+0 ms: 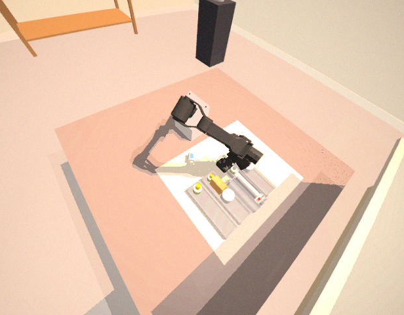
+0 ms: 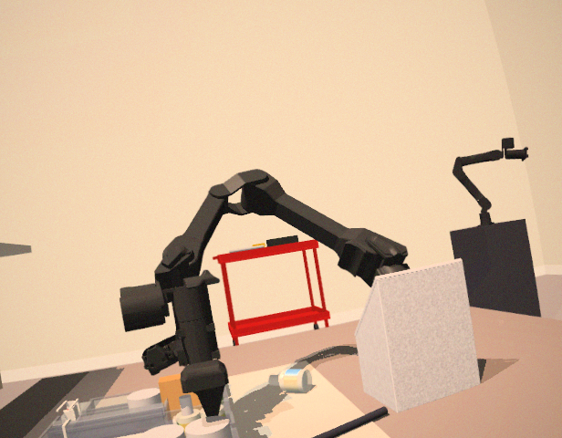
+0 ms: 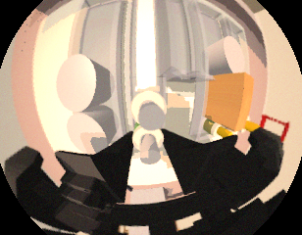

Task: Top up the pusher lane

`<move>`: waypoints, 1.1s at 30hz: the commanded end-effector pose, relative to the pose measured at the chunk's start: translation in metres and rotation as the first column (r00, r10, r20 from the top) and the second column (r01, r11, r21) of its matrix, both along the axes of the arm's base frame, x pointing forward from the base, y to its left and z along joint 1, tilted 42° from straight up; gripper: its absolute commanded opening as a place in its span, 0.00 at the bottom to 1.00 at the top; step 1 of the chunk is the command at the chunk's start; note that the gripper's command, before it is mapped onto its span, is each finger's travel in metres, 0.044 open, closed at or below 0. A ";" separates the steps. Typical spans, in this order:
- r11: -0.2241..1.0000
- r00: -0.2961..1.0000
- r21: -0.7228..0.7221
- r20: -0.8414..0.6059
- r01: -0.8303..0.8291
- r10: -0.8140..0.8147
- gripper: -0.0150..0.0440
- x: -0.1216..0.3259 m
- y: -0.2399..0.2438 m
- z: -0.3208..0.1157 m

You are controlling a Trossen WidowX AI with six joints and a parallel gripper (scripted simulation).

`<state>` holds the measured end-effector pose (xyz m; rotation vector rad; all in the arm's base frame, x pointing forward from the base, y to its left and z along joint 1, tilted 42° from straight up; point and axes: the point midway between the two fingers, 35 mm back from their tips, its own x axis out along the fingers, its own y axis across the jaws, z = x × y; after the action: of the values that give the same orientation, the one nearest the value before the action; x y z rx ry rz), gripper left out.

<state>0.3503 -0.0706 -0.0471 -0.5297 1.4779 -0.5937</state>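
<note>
My gripper (image 3: 147,132) (image 2: 213,414) points down at the front of the sprung lane, shut on a pale jar with a grey cap (image 3: 150,156). A similar grey-capped jar (image 3: 149,111) (image 2: 185,414) (image 1: 233,169) stands in the lane directly behind it, at the near end of the long white pusher strip (image 3: 145,46) (image 1: 248,184). In the wrist view the two jars stand in line, very close together; a gap cannot be made out. The fingers hide the held jar's lower part, so its contact with the floor and the front stop is hidden.
White round tubs (image 3: 76,83) (image 2: 207,428) stand in the lane beside. On the other side are an orange box (image 1: 218,184) (image 3: 228,100), a white tub (image 1: 228,195) and yellow-capped jars (image 1: 197,188). A blue-labelled jar (image 1: 190,157) (image 2: 294,379) lies on the white mat (image 1: 171,176).
</note>
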 end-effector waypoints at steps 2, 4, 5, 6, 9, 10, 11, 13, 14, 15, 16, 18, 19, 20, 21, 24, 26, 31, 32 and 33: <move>1.000 1.000 -0.010 0.020 0.005 -0.005 0.25 0.003 -0.004 0.002; 1.000 1.000 -0.010 0.020 0.005 -0.005 0.25 0.002 -0.004 0.002; 1.000 1.000 -0.010 0.020 0.005 -0.005 0.25 0.002 -0.004 0.002; 1.000 1.000 -0.010 0.020 0.005 -0.005 0.25 0.002 -0.004 0.002; 1.000 1.000 -0.010 0.020 0.005 -0.005 0.25 0.002 -0.004 0.002; 1.000 1.000 -0.010 0.020 0.005 -0.005 0.25 0.001 -0.004 0.002; 1.000 1.000 -0.010 0.020 0.005 -0.005 0.25 0.001 -0.004 0.002; 1.000 1.000 -0.010 0.020 0.005 -0.005 0.25 0.001 -0.004 0.001; 1.000 1.000 -0.010 0.020 0.005 -0.005 0.25 0.001 -0.004 0.001; 1.000 1.000 -0.010 0.020 0.005 -0.005 0.25 0.001 -0.004 0.001; 1.000 1.000 -0.010 0.020 0.005 -0.005 0.25 0.000 -0.004 0.001; 1.000 1.000 -0.010 0.020 0.005 -0.005 0.25 0.000 -0.004 0.001; 1.000 1.000 -0.010 0.020 0.005 -0.005 0.25 0.000 -0.004 0.001; 1.000 1.000 -0.010 0.020 0.005 -0.005 0.25 0.000 -0.004 0.001; 1.000 1.000 -0.010 0.020 0.005 -0.005 0.25 0.000 -0.004 0.001; 1.000 1.000 -0.010 0.020 0.005 -0.005 0.25 -0.001 -0.004 0.001; 1.000 1.000 -0.010 0.020 0.005 -0.005 0.25 -0.001 -0.004 0.001; 1.000 1.000 -0.010 0.020 0.005 -0.005 0.25 -0.002 -0.004 0.001; 1.000 1.000 -0.010 0.020 0.005 -0.005 0.25 -0.002 -0.004 0.001; 1.000 1.000 -0.010 0.020 0.005 -0.005 0.25 -0.002 -0.004 0.001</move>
<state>0.3467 -0.0710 -0.0472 -0.5262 1.4709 -0.5949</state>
